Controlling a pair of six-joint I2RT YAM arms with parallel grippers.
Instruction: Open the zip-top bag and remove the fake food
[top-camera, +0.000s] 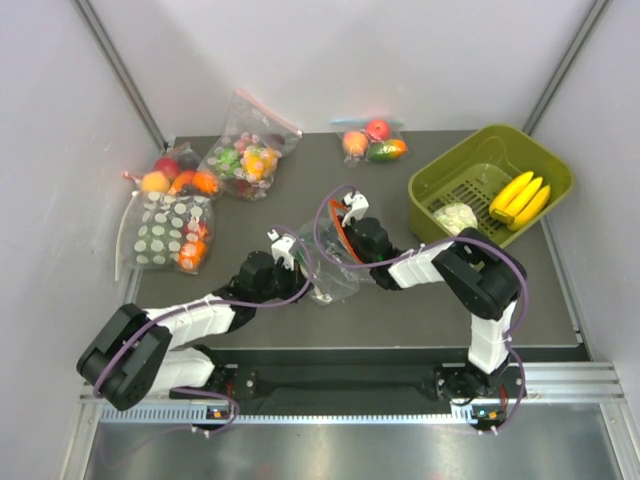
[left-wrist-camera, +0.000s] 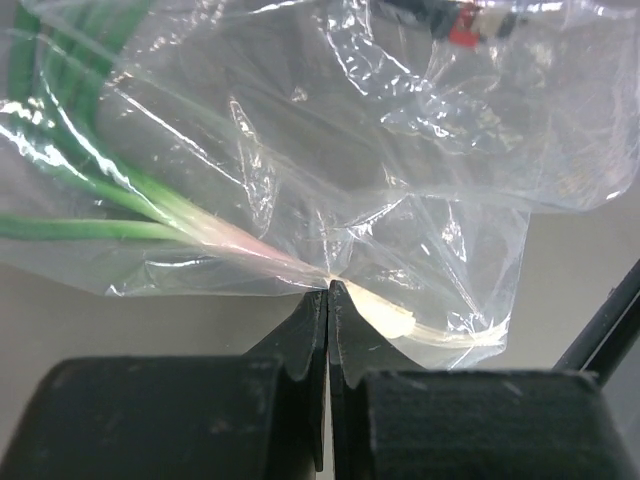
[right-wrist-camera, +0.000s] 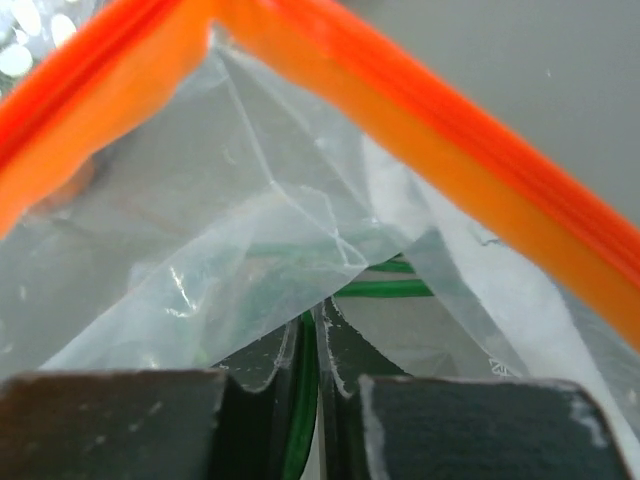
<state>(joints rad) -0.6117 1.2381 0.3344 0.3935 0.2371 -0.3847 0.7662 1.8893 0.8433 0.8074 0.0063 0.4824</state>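
Observation:
The zip-top bag (top-camera: 335, 285) lies crumpled at mid-table between both grippers, its red-orange zip strip (top-camera: 336, 232) spread open. My left gripper (top-camera: 308, 270) is shut on the bag's clear film (left-wrist-camera: 400, 150) at its bottom edge, by the white bulb end (left-wrist-camera: 385, 312) of a green onion (left-wrist-camera: 150, 195) inside. My right gripper (top-camera: 342, 240) is inside the open mouth, under the zip strip (right-wrist-camera: 450, 140), shut on a green stalk (right-wrist-camera: 385, 288), with bag film (right-wrist-camera: 200, 230) draped over one finger. The yellow bananas (top-camera: 520, 197) and pale cauliflower head (top-camera: 455, 217) lie in the green basket (top-camera: 440, 185).
At the left are a white-dotted bag (top-camera: 165, 235) and a bag of red and orange fruit (top-camera: 172, 175). A bag of small multicolour pieces (top-camera: 245, 155) and a small bag with a peach and apple (top-camera: 372, 142) lie at the back.

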